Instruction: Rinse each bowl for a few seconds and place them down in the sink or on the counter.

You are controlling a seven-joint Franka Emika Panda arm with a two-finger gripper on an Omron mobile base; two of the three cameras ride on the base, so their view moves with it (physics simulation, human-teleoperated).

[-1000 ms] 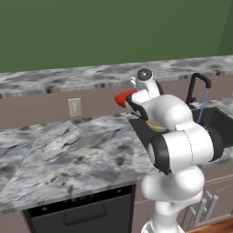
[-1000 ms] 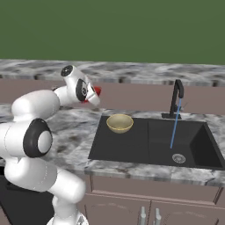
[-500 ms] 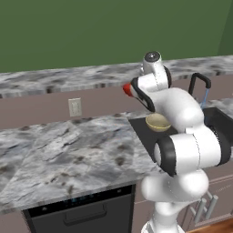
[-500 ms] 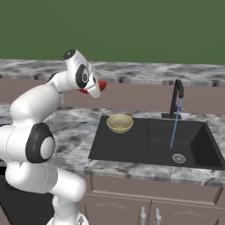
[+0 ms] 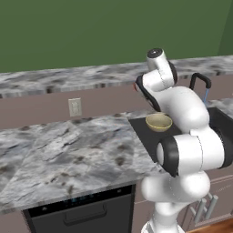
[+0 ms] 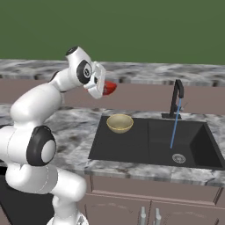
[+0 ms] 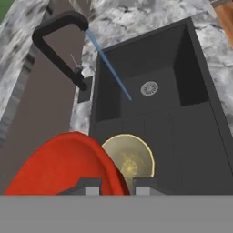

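Two bowls are on record. Left base view: the tan bowl sits right of centre on the far left floor of the black sink, partly behind the white arm. A thin red sliver of the red bowl shows at the arm's left edge, above centre. The marbled counter fills the lower left, with a wall outlet on the backsplash above it and a dishwasher below.

Right base view: the gripper is upper left of centre, jaws nearly closed on the rim of the red bowl, which is held up in the air above the counter, left of the sink. The tan bowl rests in the basin's left part. A blue stream falls from the faucet toward the drain, right of centre.

Hand view: the red bowl fills the lower left, pinched between the fingertips. The tan bowl lies just beyond it; the faucet stands upper left, the drain upper centre.
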